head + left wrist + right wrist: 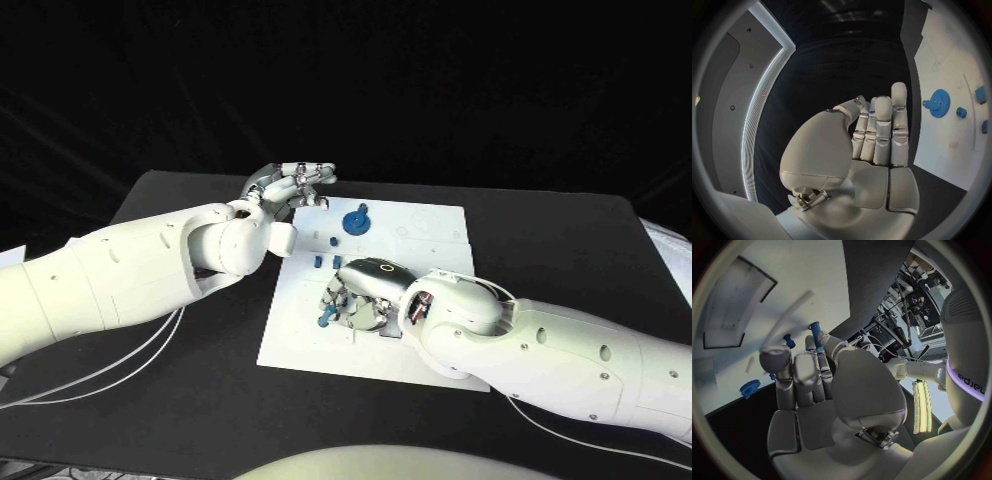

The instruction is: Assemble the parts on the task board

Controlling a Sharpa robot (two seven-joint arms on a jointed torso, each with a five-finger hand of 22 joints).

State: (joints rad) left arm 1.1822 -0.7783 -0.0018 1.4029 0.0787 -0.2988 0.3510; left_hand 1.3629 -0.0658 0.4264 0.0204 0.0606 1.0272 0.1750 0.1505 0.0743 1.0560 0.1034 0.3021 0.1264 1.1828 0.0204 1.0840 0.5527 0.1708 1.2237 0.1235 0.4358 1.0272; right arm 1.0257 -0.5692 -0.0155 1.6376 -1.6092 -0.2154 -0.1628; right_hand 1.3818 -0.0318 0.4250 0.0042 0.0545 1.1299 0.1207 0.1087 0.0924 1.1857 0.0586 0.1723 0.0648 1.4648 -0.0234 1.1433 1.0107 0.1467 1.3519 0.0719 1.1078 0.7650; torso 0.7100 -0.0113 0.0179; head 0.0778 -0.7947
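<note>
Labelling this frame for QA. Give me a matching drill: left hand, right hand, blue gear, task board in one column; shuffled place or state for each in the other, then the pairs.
Column one:
1. left hand
2. right hand
3. blue gear
4. task board

Column two:
A. white plate lying in the middle of the black table
B. lying on the board's far part, near the left hand
C. at the board's far left corner, holding nothing
D. low over the board's near part, a small blue part at its fingers

Pairs: 1-C, 2-D, 3-B, 4-A
</note>
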